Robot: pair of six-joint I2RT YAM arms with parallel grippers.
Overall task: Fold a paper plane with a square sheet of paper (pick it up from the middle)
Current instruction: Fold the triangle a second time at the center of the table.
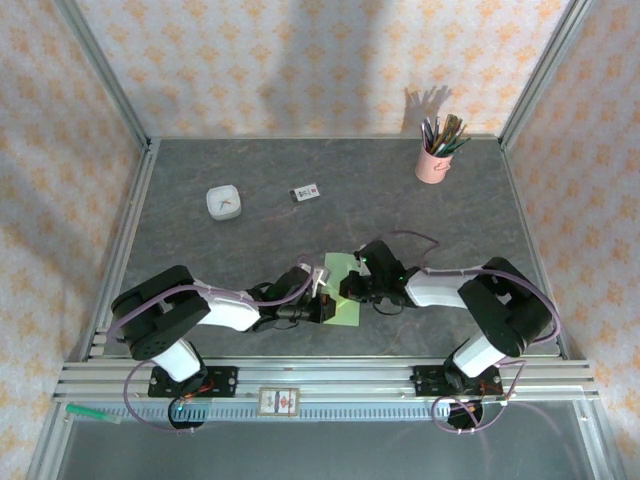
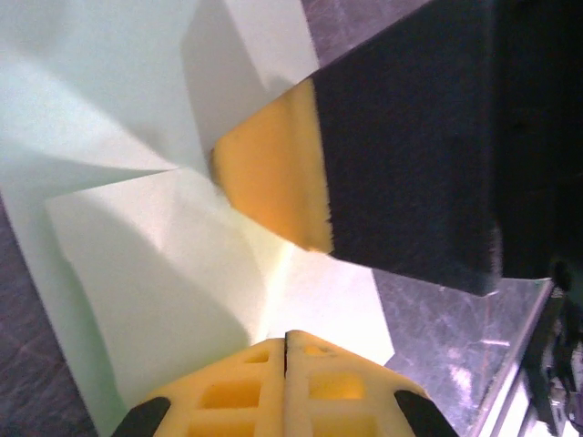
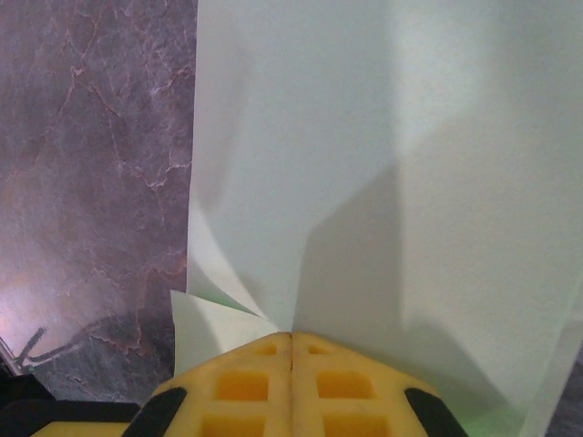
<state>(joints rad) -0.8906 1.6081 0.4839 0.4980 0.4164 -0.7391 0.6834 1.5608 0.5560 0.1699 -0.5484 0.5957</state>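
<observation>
The square sheet of paper (image 1: 342, 292) is pale green and lies partly folded near the table's front middle, between both arms. My left gripper (image 1: 322, 290) reaches it from the left. In the left wrist view this gripper (image 2: 286, 339) is shut, and a raised crease of the paper (image 2: 137, 273) runs into its tips. My right gripper (image 1: 352, 284) comes from the right. Its shut tips (image 3: 291, 337) rest on the paper (image 3: 383, 164) where two curled flaps meet. The right gripper's yellow pad (image 2: 273, 177) shows in the left wrist view, pressed at the junction of the folds.
A pink pencil cup (image 1: 434, 160) stands at the back right. A small white clock (image 1: 223, 203) and a printed card (image 1: 305, 193) lie at the back left. The aluminium rail (image 1: 330, 380) runs along the near edge, just in front of the paper.
</observation>
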